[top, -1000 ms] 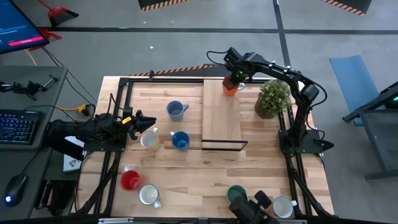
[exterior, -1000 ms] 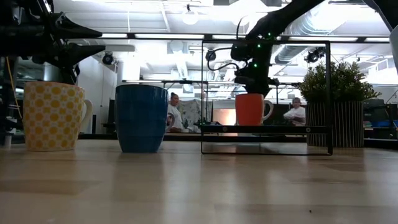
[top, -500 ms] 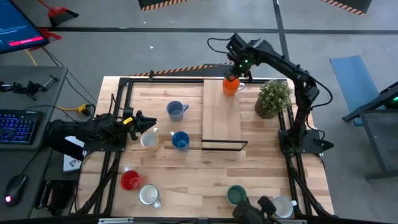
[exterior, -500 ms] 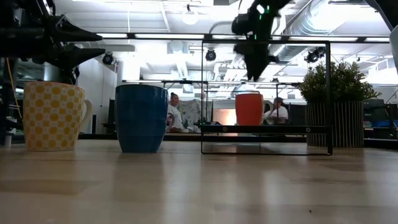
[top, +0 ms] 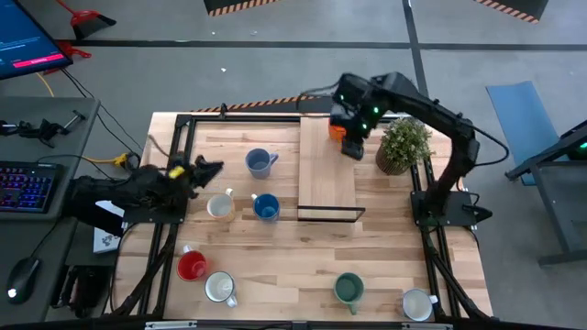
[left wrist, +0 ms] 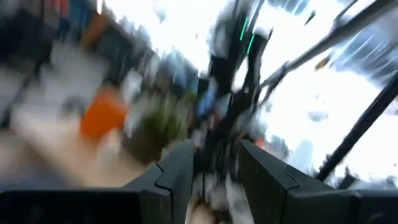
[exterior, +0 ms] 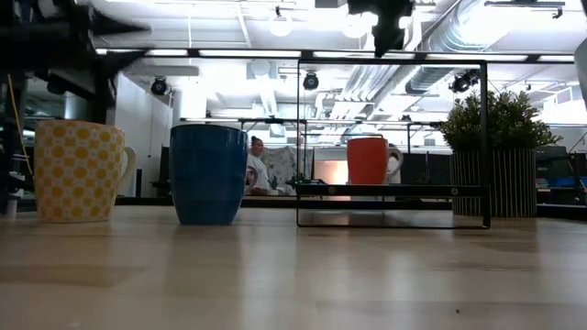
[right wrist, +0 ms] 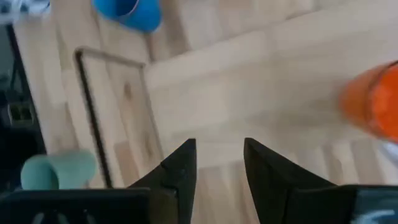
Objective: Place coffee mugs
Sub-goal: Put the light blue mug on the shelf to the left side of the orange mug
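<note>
The wooden table carries everything in the scene. A pale wooden board with a black wire frame lies on its far middle part. The right arm reaches in over the far end of this board. The left arm is moving over the table's left edge.

The potted plant stands just right of the board, near its far end.

8 mugs are on the table:
1. The orange mug stands upright on the far end of the board, partly covered from above by the right arm.
2. The light blue mug stands left of the board.
3. The dark blue mug stands nearer, just beside the board's left edge.
4. The cream mug, patterned with yellow dots, stands left of the dark blue mug.
5. The red mug stands near the front left.
6. A white mug stands just beside the red mug.
7. The green mug stands at the front.
8. Another white mug stands at the front right corner.

The right claw hangs above the board, beside the orange mug and clear of it, with a narrow gap between its fingers and nothing held. The left claw is also parted and empty.
</note>
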### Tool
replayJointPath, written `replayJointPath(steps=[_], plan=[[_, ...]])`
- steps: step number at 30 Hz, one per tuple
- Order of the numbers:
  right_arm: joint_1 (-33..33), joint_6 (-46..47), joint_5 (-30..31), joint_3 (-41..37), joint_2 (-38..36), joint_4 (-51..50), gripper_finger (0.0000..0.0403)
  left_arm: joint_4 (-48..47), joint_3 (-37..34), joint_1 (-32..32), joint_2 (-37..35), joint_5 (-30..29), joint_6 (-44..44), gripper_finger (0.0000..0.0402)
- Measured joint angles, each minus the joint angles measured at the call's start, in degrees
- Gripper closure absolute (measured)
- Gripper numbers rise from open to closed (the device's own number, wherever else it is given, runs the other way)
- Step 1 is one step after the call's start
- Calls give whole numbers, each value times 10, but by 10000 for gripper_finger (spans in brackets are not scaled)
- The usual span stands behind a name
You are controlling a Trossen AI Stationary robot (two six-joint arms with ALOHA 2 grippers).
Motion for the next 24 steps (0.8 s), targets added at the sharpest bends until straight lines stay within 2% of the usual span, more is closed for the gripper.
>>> replayJointPath(steps=[4, 9, 12, 14, 17, 19, 22, 24], plan=[[43, 30, 15, -56, -47, 9, 289, 95, 53, 0, 27, -36, 164, 284], [88, 101, 56, -178, -119, 50, 289, 53, 184, 0, 105, -39, 321, 284], [113, 157, 65, -266, -179, 95, 289, -62, 289, 0, 177, -36, 383, 284], [131, 201, 68, -322, -220, 137, 289, -190, 366, 0, 226, -42, 407, 284], [158, 262, 70, -387, -286, 208, 289, -374, 484, 4, 298, -79, 423, 284], [178, 284, 94, -422, -328, 251, 289, -473, 554, 15, 338, -100, 417, 284], [210, 286, 157, -463, -392, 305, 289, -558, 636, 37, 379, -92, 402, 284], [229, 284, 196, -488, -435, 331, 289, -577, 664, 51, 395, -55, 394, 284]])
